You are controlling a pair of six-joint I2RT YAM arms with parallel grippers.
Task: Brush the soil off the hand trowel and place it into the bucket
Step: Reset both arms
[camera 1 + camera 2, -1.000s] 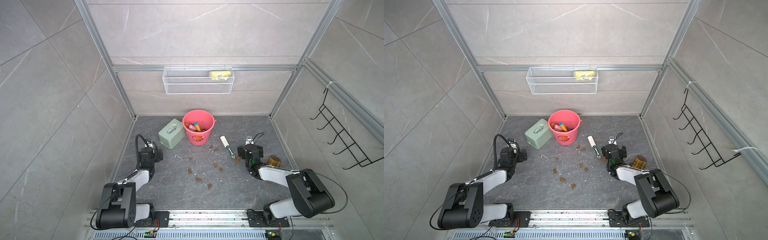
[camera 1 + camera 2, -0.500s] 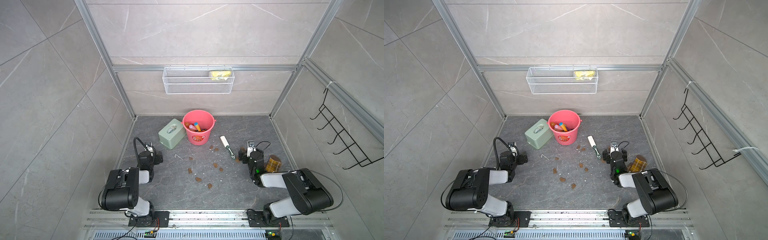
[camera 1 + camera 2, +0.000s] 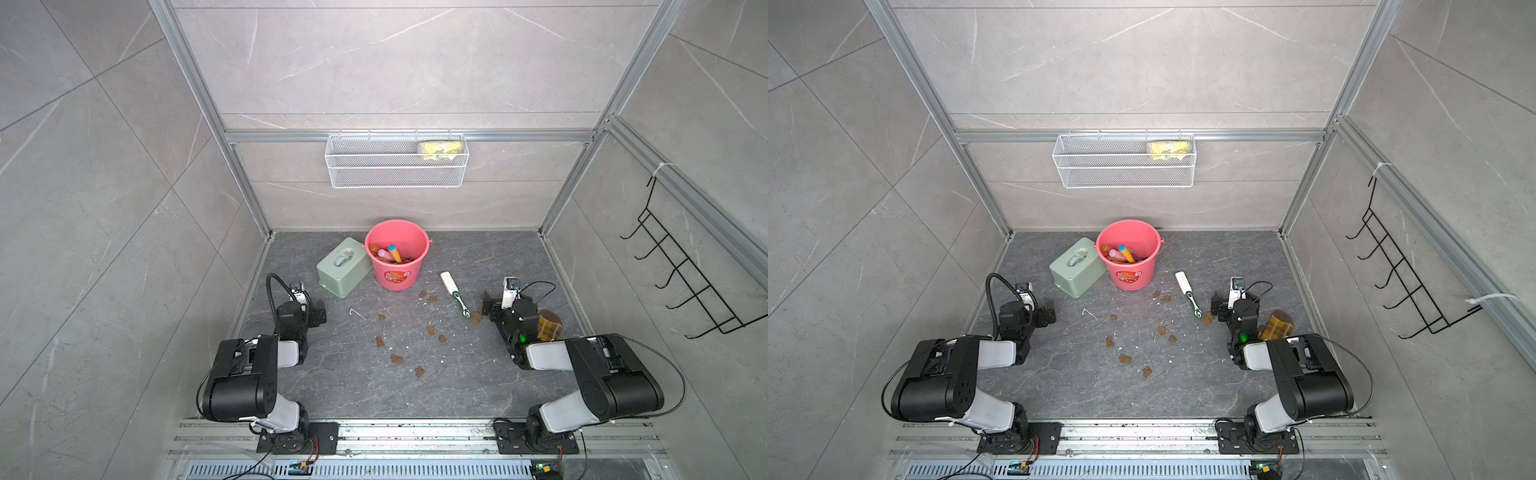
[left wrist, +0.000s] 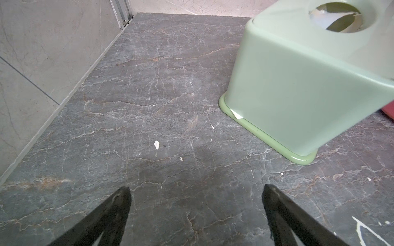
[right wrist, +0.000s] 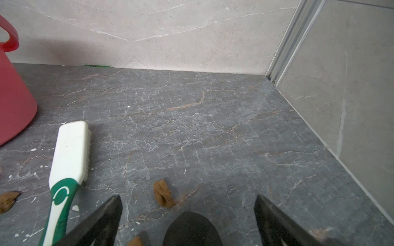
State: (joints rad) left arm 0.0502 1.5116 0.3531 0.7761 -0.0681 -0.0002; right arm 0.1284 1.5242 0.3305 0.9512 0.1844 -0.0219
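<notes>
The coral-pink bucket (image 3: pixel 397 278) (image 3: pixel 1129 279) (image 5: pixel 12 102) stands at the back of the floor. Toy tools lie inside it, one with an orange shaft and a blue end (image 3: pixel 395 253); I cannot tell which is the hand trowel. Brown soil lumps (image 3: pixel 431 331) (image 3: pixel 1161 331) are scattered over the dark floor, one (image 5: pixel 163 193) just ahead of my right gripper (image 5: pixel 187 199) (image 3: pixel 488 309), which is open and low. A dark rounded shape sits low between its jaws. My left gripper (image 4: pixel 196 190) (image 3: pixel 316 318) is open over bare floor.
A white brush with a green handle (image 3: pixel 455 293) (image 5: pixel 70 153) lies between bucket and right gripper. A sage-green tissue box (image 3: pixel 343 266) (image 4: pixel 298 95) stands left of the bucket. A brown checked object (image 3: pixel 548 328) sits by the right arm. Wire basket (image 3: pixel 395 166) on back wall, hook rack (image 3: pixel 685 291) on the right wall.
Both arms have kept their grippers in about the same place, the left one slightly lower. The grippers stay low and open. Bucket, brush and soil lumps have not moved.
</notes>
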